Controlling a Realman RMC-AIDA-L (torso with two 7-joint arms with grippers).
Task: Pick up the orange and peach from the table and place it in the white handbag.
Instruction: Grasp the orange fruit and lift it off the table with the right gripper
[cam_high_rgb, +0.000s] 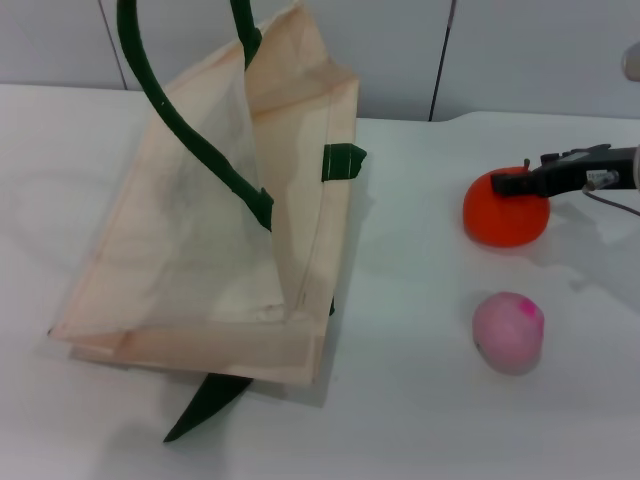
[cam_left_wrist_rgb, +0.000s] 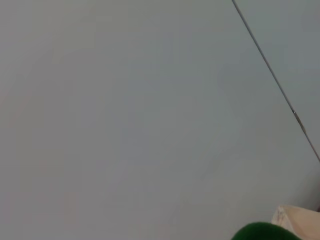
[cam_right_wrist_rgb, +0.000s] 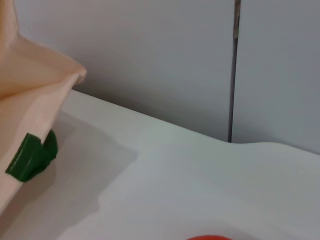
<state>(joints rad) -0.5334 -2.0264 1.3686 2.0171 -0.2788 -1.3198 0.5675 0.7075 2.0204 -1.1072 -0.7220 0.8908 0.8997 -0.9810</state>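
The orange (cam_high_rgb: 505, 211) and peach (cam_high_rgb: 509, 331) are both still lying on the table (cam_high_rgb: 420, 400) at your 3 o'clock, outside the bag (cam_high_rgb: 200, 250), while your right gripper (cam_high_rgb: 515, 184) is reaching over the orange, its jaw state unclear.

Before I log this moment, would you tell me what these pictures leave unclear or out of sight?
- Right hand, head view: it reaches the top of the orange, but whether it grips cannot be told.
- Left hand: in no view; the white handbag's handles run off the head view's top edge.
- Orange, right wrist view: only a sliver at the frame edge.
- Peach: seen only in the head view.
- Inside the handbag: hidden by its cloth.
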